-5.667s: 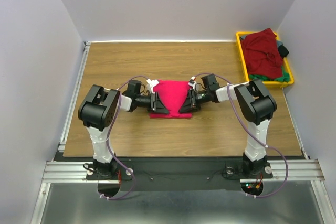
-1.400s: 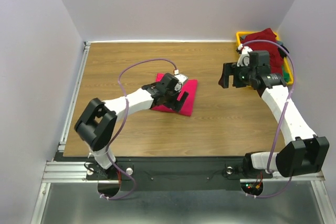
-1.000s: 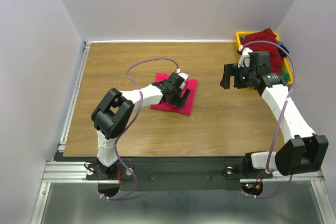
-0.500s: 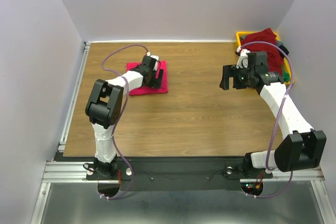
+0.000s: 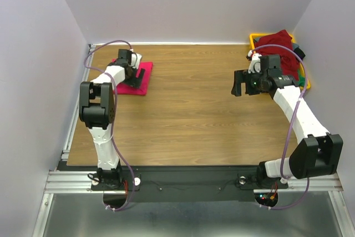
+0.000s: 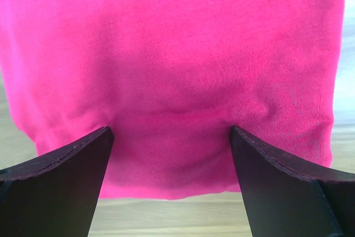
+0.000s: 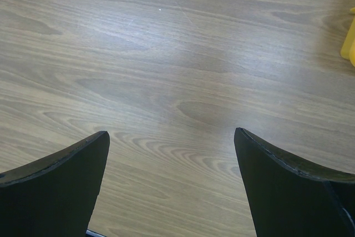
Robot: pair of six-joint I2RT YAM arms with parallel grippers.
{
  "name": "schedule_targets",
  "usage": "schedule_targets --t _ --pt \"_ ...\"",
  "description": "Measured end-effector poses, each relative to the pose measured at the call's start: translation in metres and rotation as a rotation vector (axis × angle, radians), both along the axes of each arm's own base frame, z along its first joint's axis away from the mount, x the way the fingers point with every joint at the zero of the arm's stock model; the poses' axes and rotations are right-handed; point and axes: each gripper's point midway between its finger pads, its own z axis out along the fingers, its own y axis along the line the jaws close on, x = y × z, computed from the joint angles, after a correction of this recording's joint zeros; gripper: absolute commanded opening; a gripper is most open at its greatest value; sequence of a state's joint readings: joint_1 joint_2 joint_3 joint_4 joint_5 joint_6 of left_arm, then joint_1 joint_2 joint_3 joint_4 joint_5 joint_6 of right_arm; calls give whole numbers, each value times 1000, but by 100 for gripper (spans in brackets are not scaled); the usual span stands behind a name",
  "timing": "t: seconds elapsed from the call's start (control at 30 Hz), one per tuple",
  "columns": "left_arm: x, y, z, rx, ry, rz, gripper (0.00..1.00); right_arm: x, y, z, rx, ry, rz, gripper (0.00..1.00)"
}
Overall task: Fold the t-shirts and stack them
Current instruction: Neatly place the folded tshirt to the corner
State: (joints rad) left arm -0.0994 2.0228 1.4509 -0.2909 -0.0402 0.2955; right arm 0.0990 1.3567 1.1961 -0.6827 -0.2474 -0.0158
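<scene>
A folded crimson t-shirt lies flat near the table's far left corner. My left gripper stands open over it, and its fingertips press down on the cloth near its front edge, with no fold pinched between them. My right gripper hovers open above bare wood at the right, with nothing between its fingers. A maroon t-shirt tops a heap in the yellow bin, with green cloth and dark cloth beneath it.
The yellow bin stands at the back right corner, and one of its corners shows in the right wrist view. Grey walls close in the table on three sides. A metal rail runs along the left edge.
My left arm has slid the folded crimson t-shirt from the table's middle to the far left corner, gripper open on it throughout. The right arm has risen and moved across toward the bin.
</scene>
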Motion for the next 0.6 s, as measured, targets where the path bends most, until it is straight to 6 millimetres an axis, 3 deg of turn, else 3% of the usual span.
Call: schedule_targets --t 0.13,0.37,0.6 --pt "17 30 2 36 17 -24 98 0 1 -4 2 15 5 100" --pt "66 75 7 72 5 -5 98 0 2 -11 1 39 13 100" --pt "93 96 8 70 -20 36 96 0 2 -16 1 58 15 100"
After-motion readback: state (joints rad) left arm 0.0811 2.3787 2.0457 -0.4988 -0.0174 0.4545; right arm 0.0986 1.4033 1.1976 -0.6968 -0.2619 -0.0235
